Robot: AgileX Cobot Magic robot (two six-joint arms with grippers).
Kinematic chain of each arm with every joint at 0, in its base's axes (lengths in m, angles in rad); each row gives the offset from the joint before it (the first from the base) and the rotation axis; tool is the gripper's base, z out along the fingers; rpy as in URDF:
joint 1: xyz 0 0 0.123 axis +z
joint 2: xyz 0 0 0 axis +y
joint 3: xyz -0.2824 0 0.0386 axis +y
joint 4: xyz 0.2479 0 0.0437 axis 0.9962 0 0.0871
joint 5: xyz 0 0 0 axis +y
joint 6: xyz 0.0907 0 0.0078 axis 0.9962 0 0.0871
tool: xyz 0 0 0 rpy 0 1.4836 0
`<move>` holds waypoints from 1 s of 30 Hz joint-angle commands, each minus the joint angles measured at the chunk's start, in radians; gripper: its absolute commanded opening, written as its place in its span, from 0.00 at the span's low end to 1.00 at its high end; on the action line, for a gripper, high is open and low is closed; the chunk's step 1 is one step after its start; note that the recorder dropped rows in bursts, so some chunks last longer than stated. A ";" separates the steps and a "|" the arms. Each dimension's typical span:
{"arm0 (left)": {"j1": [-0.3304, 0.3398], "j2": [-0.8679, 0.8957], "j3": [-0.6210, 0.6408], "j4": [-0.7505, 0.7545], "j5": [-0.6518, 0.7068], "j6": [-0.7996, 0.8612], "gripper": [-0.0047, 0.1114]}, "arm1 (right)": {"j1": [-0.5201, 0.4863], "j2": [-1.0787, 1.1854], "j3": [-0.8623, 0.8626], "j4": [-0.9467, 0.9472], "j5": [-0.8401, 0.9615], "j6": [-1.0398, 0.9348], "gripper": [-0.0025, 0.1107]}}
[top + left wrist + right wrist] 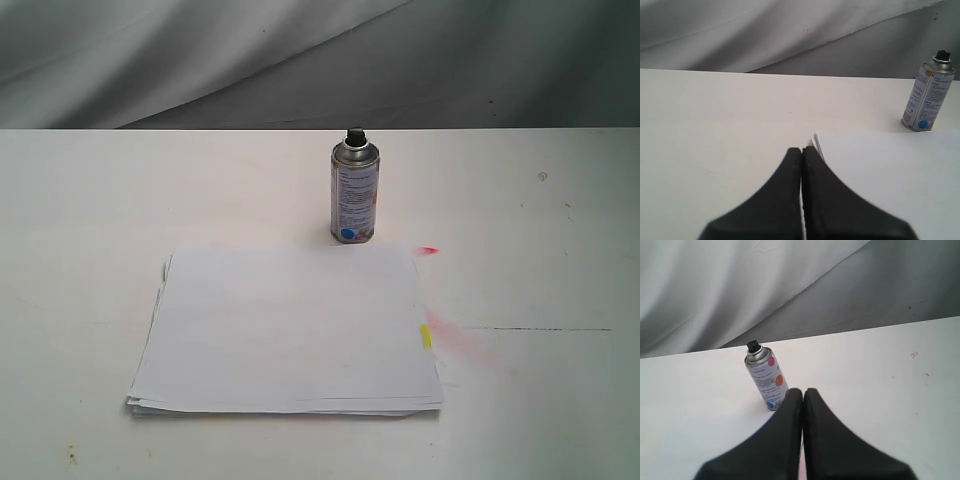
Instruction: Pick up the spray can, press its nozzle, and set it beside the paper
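Note:
The silver spray can [355, 193] stands upright on the white table, just behind the far edge of the paper [290, 330], with its black nozzle [354, 135] on top. The paper stack lies flat and has a yellow tab [426, 336] on its right edge. No gripper shows in the exterior view. In the left wrist view my left gripper [802, 149] is shut and empty by a corner of the paper [890, 170], with the can [928, 99] far off. My right gripper [802, 391] is shut and empty, its tips well short of the can [765, 380].
Pinkish-red spray marks [462, 340] stain the table [100, 220] right of the paper, with a small red spot [429, 250] near the paper's far right corner. A grey cloth backdrop [300, 60] hangs behind the table's far edge.

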 commanded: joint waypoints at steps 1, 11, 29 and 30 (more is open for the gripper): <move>-0.004 -0.007 0.005 0.000 -0.005 0.001 0.04 | 0.000 0.183 -0.115 -0.020 0.007 -0.002 0.02; -0.004 -0.007 0.005 0.000 -0.005 0.001 0.04 | 0.152 0.474 -0.311 -0.020 -0.023 -0.051 0.02; -0.004 -0.007 0.005 0.000 -0.005 0.001 0.04 | 0.299 1.071 -0.105 -0.092 -0.885 -0.106 0.02; -0.004 -0.007 0.005 0.000 -0.005 0.001 0.04 | 0.299 1.124 -0.105 -0.115 -0.969 -0.100 0.02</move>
